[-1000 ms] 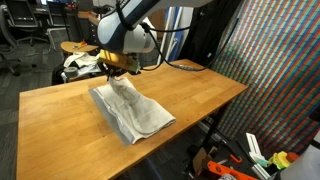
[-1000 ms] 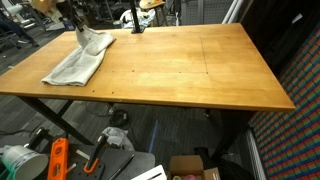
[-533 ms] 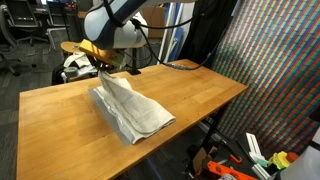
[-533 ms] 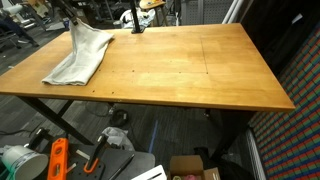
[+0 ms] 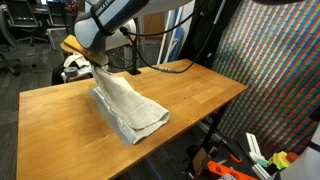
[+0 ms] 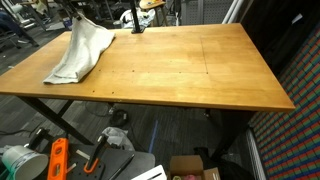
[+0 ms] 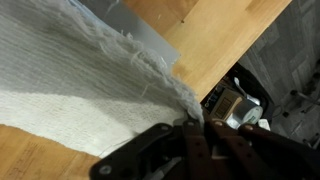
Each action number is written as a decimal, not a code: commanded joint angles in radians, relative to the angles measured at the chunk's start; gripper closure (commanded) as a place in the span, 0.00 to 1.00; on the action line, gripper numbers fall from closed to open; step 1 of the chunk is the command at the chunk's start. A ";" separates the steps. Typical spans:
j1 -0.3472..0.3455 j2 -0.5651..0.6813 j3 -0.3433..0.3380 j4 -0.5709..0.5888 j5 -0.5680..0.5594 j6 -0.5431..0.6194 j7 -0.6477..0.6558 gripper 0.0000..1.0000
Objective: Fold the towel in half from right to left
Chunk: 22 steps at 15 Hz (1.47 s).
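White-grey fabric: the towel (image 5: 130, 108) hangs from the gripper (image 7: 192, 128), which is clamped shut on one edge of the cloth. That edge is held up above the wooden table (image 5: 50, 110), and the rest trails across the tabletop. Judged purpose: the height frees the held edge, so it can be drawn away from the resting half to spread the towel.

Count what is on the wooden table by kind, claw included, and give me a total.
towel: 1, one end raised off the wood
claw: 1, shut on the towel's raised end
Total: 2
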 commanded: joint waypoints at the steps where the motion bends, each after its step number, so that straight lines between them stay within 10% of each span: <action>1: 0.017 0.099 -0.031 0.159 -0.062 -0.078 0.098 0.94; 2: 0.009 0.105 -0.021 0.170 -0.065 -0.103 0.099 0.70; 13: -0.083 -0.097 0.106 -0.030 -0.060 -0.095 -0.170 0.01; 22: -0.135 0.059 0.052 0.076 -0.132 -0.175 -0.286 0.00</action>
